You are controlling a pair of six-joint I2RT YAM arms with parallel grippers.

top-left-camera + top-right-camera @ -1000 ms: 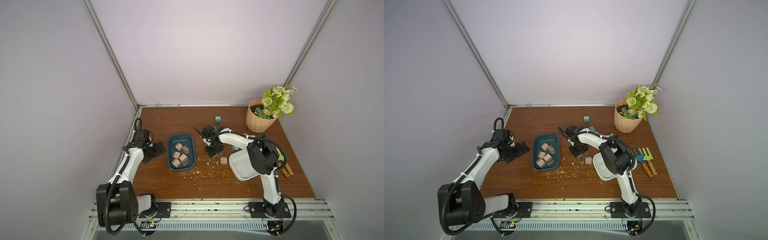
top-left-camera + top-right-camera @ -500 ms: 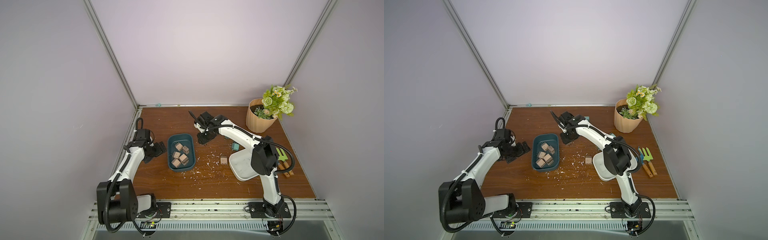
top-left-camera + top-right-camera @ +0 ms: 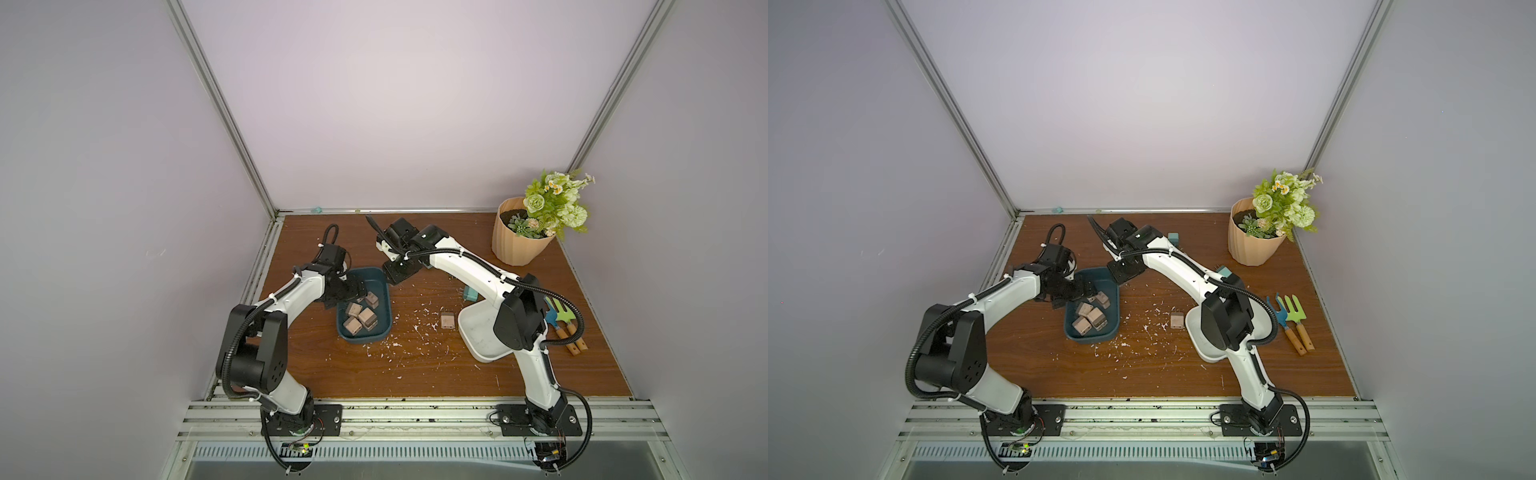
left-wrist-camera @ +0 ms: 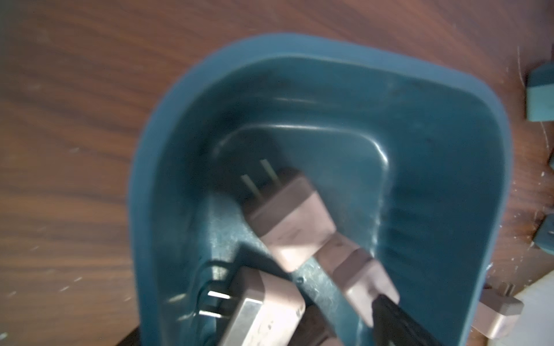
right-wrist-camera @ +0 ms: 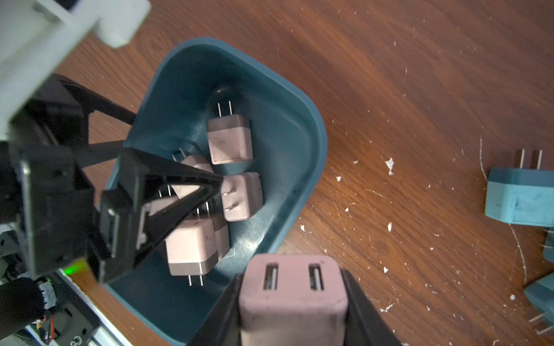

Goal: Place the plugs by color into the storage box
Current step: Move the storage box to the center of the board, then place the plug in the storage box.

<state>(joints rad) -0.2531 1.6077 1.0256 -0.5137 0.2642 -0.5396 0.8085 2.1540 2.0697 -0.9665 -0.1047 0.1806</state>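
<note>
1. jaws of the right gripper: pinched on the two flat sides of a pink plug, socket face toward the wrist, prongs hidden beneath.
2. jaws of the left gripper: spread wide, gripping nothing; one finger low over the heap in the box, touching or not, cannot tell.
3. held plug: at the far corner of the teal storage box, right by the rim in both top views; bare box floor just inward from the jaws, toward the left arm.
4. long axis of the box: from the back wall toward the rail; several pink plugs piled mid-box.
5. probably next: a short shift inward past the rim, then release; right arm already placed for it.
6. possible snag: that end crowded by the left finger, so little room to lower.
7. not yet sorted, out on the table: a loose pink one just beside the white tray, and teal plugs well apart from the box.
</note>
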